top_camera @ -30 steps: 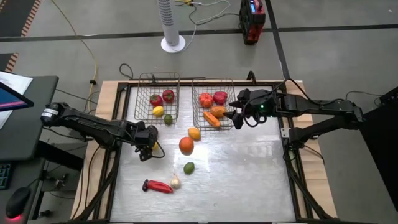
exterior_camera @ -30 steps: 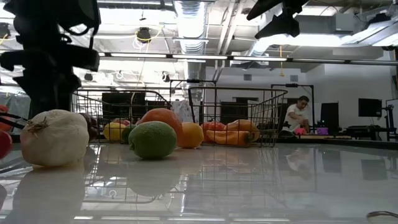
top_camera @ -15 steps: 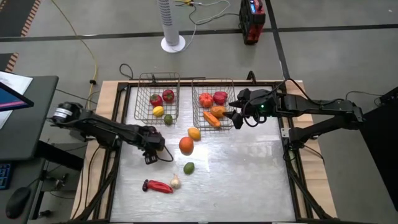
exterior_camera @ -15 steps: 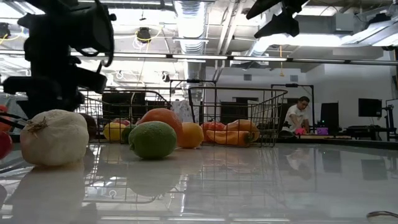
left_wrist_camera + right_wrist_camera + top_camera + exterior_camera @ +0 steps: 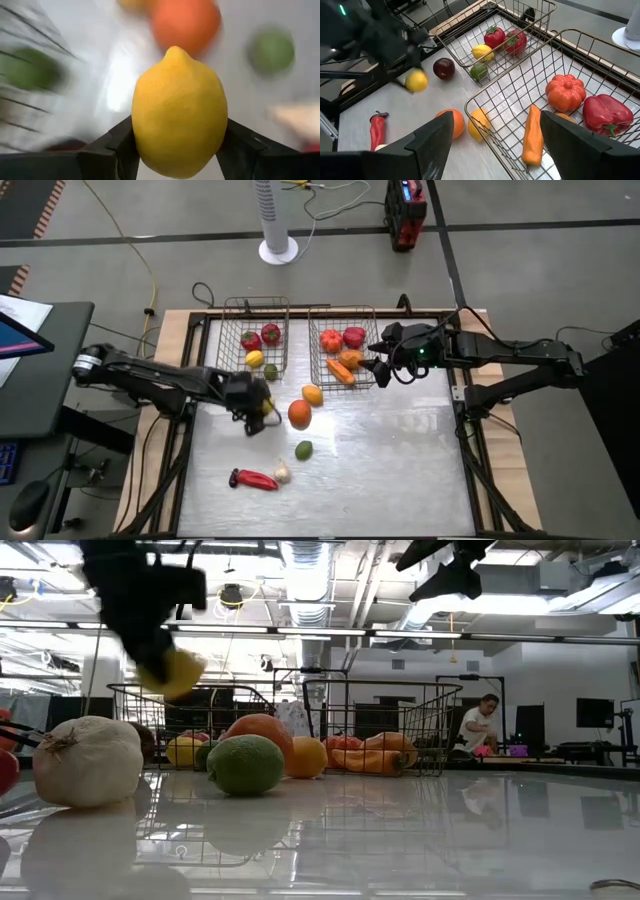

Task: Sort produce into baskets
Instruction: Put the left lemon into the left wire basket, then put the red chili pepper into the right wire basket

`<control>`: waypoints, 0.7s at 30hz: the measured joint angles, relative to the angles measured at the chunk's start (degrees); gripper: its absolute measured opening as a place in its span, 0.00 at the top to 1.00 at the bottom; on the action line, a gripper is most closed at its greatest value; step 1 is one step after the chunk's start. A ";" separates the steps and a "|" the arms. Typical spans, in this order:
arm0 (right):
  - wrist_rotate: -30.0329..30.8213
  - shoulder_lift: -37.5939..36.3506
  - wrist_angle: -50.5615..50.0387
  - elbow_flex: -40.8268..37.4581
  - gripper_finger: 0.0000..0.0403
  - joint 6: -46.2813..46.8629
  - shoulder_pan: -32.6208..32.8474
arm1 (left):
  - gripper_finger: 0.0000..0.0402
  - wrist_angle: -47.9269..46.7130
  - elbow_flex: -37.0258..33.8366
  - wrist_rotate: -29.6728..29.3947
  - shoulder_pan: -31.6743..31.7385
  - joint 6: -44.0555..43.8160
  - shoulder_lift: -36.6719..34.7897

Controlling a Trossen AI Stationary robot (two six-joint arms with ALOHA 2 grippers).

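My left hand [image 5: 262, 404] grips a yellow lemon [image 5: 177, 112] above the counter [image 5: 400, 460], left basket [image 5: 255, 335] just beyond it, while my right hand [image 5: 385, 368] hangs open beside the right basket [image 5: 345, 345].

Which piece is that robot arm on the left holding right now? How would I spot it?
Start at the two wire baskets at the table's far side, then look just in front of the left one. There the left gripper holds a lemon in the air, the only piece off the table.
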 joint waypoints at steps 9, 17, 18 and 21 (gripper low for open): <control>-0.08 0.00 1.90 0.00 0.20 -0.61 0.01 | 0.51 -4.01 4.61 -14.10 16.40 -7.77 -5.36; -0.24 0.00 2.51 0.00 0.20 -0.16 0.83 | 0.27 -4.16 4.64 -9.52 28.73 -4.30 -5.34; -0.25 0.00 2.49 0.00 0.20 0.31 1.06 | 0.23 -4.18 4.64 -8.59 29.62 -3.53 -5.32; -0.21 0.00 2.49 0.00 0.20 0.90 1.74 | 0.17 -4.12 4.64 -4.23 31.13 -1.18 -5.32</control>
